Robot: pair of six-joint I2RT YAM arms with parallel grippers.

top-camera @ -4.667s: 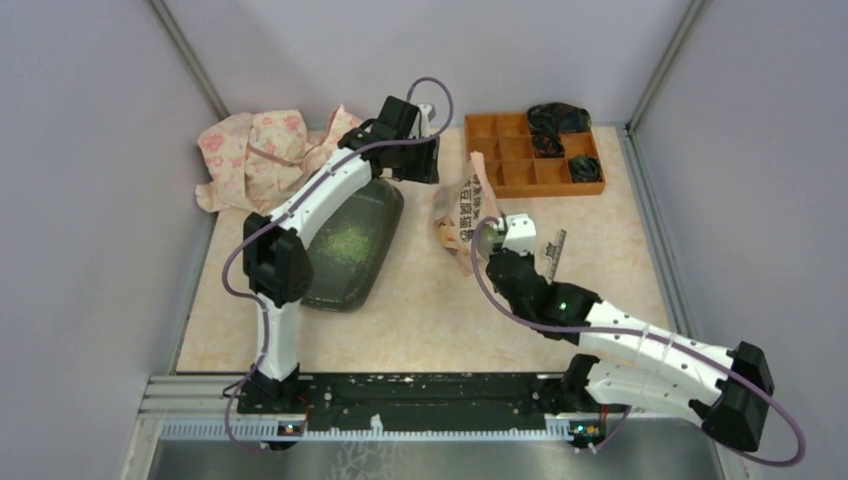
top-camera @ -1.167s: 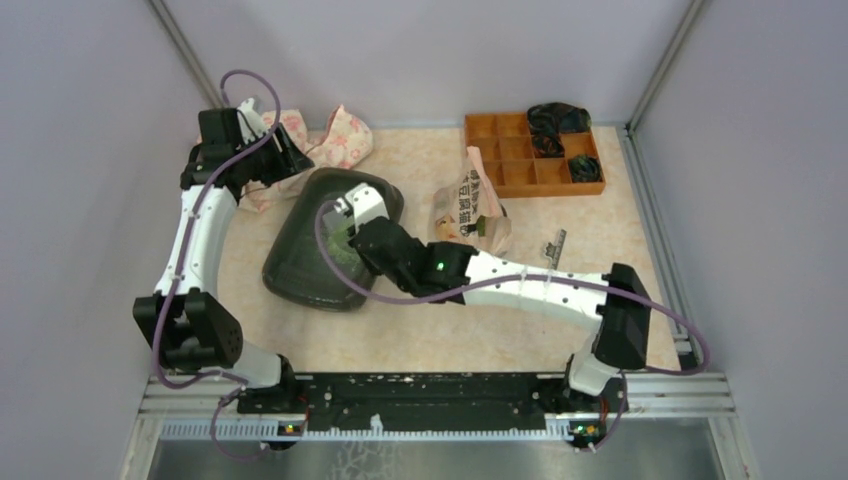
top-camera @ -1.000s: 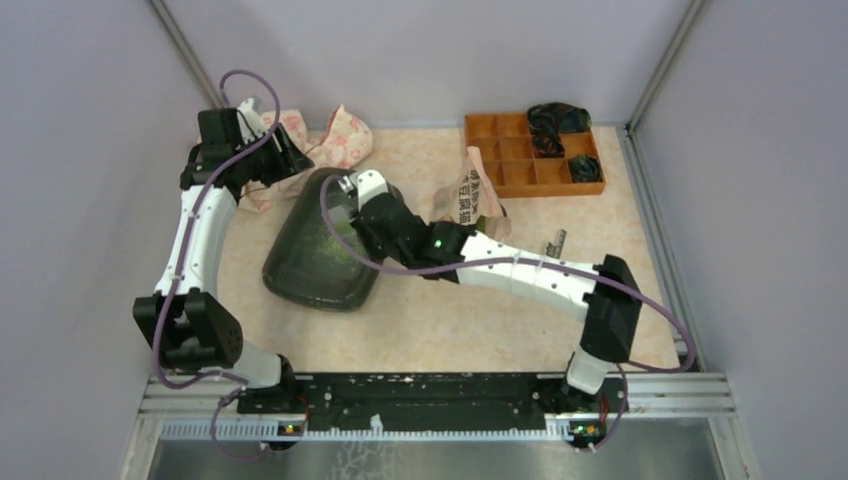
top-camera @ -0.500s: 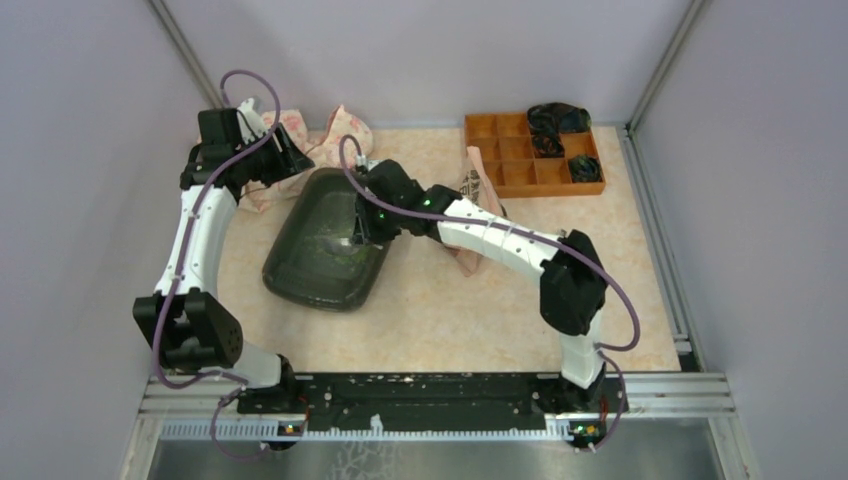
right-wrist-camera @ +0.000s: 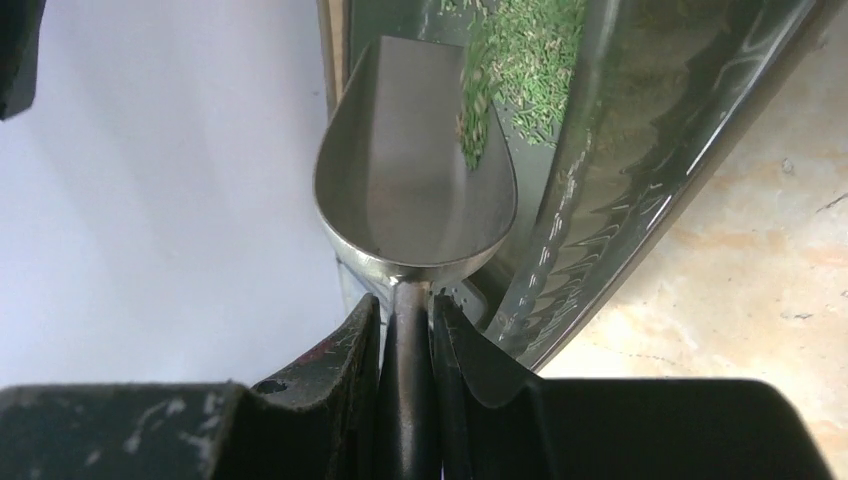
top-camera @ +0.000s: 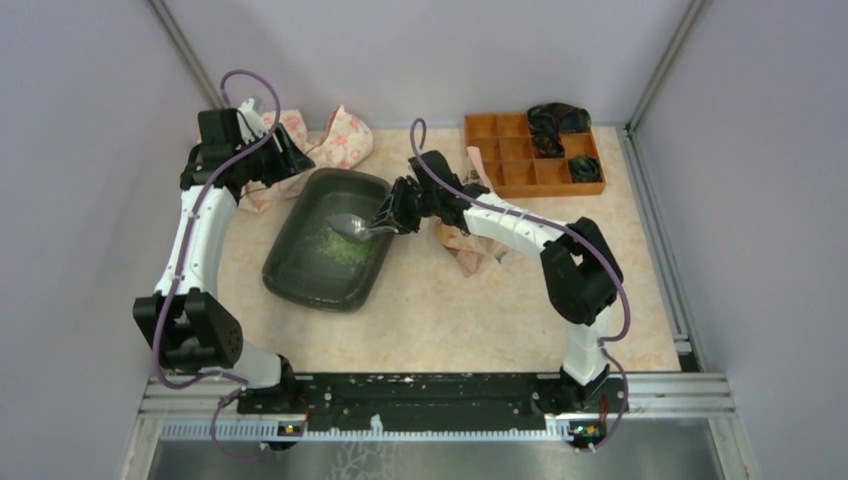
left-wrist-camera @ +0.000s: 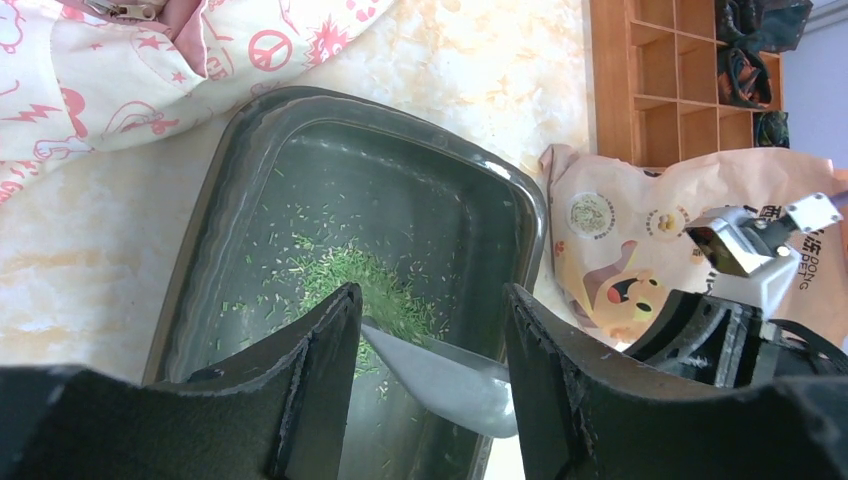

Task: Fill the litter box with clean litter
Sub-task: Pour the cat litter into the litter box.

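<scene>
The dark grey litter box lies left of centre, with a patch of light-green clean litter inside. My right gripper is shut on the handle of a grey metal scoop, tilted over the box's right side. In the right wrist view the gripper clamps the handle, and litter slides off the scoop into the box. My left gripper hangs open and empty above the box's far left corner. Its wrist view looks down on the litter, the scoop and the box.
A peach-pink printed bag lies right of the box, under my right arm, and shows in the left wrist view. An orange organiser sits at the back right. Pink patterned cloth lies behind the box. Grey walls enclose three sides.
My right arm has drawn back to the right from over the box. The scoop is now tilted over the box, and litter pours off it. The left arm has moved to the left.
</scene>
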